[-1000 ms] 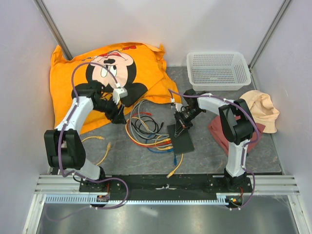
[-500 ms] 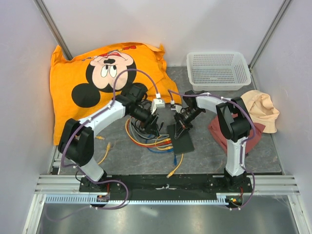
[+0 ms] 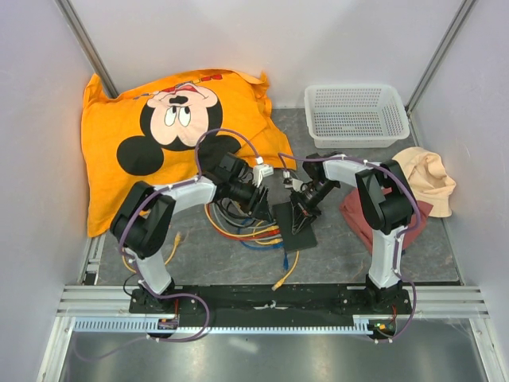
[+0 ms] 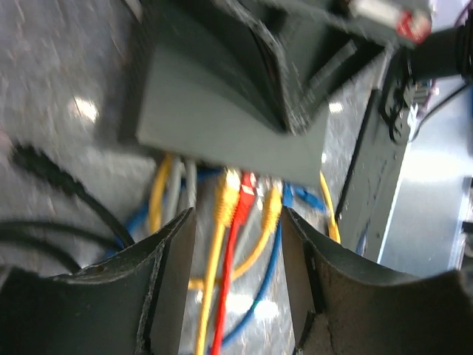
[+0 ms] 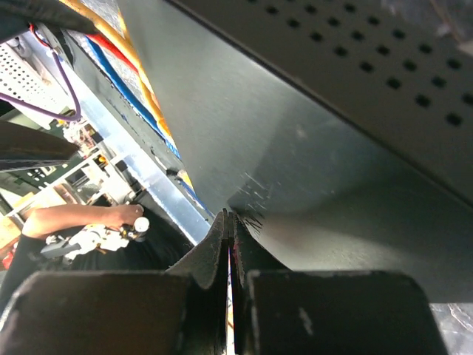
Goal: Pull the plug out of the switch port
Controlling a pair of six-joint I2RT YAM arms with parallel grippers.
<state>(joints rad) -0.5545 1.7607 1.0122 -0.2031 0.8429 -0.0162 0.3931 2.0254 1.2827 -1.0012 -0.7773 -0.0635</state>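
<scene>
Flat matte-black switch (image 4: 222,111): light, likely to slide. Right gripper (image 5: 228,220) bears on it, jaws together. Left gripper (image 4: 236,225), jaws apart; pinch the rigid red plug (image 4: 245,196) at the switch's socket edge.

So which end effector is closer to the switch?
Right. The right end effector, shut, rests on top of the switch; the left end effector hovers open off its port edge, facing the plugs.
</scene>
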